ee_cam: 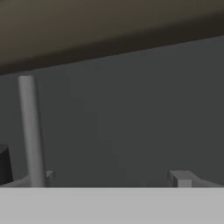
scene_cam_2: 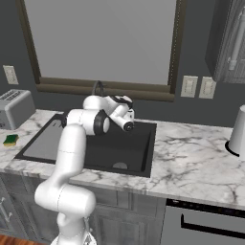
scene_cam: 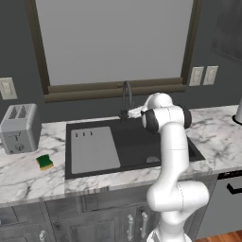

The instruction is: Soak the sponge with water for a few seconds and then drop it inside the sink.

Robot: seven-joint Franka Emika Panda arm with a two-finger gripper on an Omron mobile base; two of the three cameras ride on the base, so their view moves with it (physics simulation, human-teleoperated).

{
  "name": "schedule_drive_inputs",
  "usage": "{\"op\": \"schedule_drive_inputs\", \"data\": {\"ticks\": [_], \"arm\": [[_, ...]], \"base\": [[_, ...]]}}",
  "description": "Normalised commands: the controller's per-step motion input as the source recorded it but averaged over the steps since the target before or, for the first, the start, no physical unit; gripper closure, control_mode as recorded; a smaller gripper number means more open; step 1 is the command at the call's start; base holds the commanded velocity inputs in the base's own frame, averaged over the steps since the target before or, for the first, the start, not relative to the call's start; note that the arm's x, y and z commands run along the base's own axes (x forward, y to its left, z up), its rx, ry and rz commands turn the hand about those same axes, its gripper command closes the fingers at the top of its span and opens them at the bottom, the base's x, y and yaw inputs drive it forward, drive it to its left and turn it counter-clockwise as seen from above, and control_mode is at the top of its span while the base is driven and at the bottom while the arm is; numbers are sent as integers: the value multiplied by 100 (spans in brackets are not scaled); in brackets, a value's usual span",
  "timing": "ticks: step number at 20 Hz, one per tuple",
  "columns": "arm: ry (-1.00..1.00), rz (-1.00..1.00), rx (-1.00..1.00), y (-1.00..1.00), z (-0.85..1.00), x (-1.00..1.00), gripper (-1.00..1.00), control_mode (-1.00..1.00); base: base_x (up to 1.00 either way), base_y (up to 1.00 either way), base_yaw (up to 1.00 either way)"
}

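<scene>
Sponge (scene_cam: 45,161) near counter's front edge

A silver toaster (scene_cam: 19,128) stands on the white marble countertop (scene_cam: 28,175) below a framed window (scene_cam: 113,42).

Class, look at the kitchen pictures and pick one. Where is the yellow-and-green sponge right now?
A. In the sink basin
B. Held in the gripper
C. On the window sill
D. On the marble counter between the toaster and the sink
D: the sponge lies on the white marble counter, right of the toaster and left of the sink, apart from both.
</scene>
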Motion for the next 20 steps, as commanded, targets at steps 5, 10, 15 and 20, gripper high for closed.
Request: {"op": "schedule_drive_inputs", "data": {"ticks": [5,10,15,20], "arm": [[0,-3,0,-29,0,24,-100,-100],[0,0,0,-23,0,36,-100,-100],[0,0,0,-25,0,39,-100,-100],[0,0,0,-29,0,31,-100,-100]], "base": [[0,0,0],[0,0,0],[0,0,0],[0,0,0]]}}
